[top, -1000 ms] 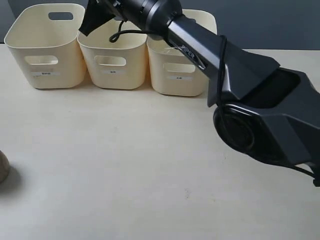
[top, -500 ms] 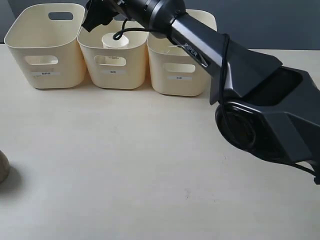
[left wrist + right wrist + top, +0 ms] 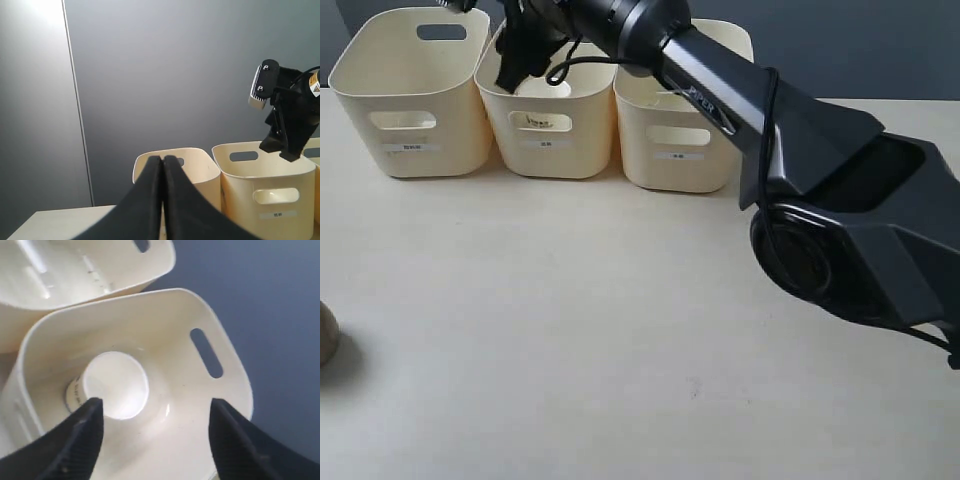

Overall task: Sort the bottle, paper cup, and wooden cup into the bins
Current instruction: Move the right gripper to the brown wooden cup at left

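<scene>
The white paper cup (image 3: 112, 385) stands loose inside the middle bin (image 3: 545, 155), its rim showing above the bin's wall (image 3: 542, 88). My right gripper (image 3: 155, 440) hangs open above that bin, touching nothing, and reaches across from the right (image 3: 520, 60). The brown wooden cup (image 3: 325, 335) sits on the table at the far left edge, half cut off. My left gripper (image 3: 162, 162) is shut with nothing in it, pointing toward the grey wall. The bottle is out of view.
Three cream bins stand in a row at the back: left (image 3: 410, 150), middle, right (image 3: 680, 165). The right arm's large dark body (image 3: 840, 240) spans the right half of the table. A dark grey wall (image 3: 165, 75) rises behind the bins.
The paper cup came out of the right gripper and dropped lower into the middle bin. The right gripper's fingers now point down over that bin. The wooden cup has not moved.
</scene>
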Robot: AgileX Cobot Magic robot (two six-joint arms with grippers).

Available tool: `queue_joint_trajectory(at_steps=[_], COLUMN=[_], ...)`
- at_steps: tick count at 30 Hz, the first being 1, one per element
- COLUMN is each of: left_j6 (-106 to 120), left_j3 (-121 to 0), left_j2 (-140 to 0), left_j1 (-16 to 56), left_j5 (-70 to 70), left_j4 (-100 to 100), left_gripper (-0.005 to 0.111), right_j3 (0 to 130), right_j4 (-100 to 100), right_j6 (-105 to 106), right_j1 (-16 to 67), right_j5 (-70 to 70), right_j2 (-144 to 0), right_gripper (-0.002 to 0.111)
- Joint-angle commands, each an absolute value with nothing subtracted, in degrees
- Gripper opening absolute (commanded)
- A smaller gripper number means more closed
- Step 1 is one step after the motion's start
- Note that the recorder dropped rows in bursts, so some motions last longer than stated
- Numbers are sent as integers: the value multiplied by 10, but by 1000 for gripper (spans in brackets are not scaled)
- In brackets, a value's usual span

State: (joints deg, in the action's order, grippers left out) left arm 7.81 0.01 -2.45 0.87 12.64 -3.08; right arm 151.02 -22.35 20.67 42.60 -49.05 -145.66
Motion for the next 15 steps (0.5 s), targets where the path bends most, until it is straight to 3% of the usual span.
queue_joint_trajectory(at_steps=[1,15], left_j6=[76,76], left_j3=[0,0], left_j2=[-21,-21], left_j1=[12,12], left_j5=[128,128], left_j4=[-34,-34], left_gripper=[0,0], right_j3=[1511,1511], right_j4=[-120,254], right_j6=[343,615], right_j1=[429,450], right_j5=[-531,-700], right_j2=[-1454,-1417], right_gripper=[58,55])
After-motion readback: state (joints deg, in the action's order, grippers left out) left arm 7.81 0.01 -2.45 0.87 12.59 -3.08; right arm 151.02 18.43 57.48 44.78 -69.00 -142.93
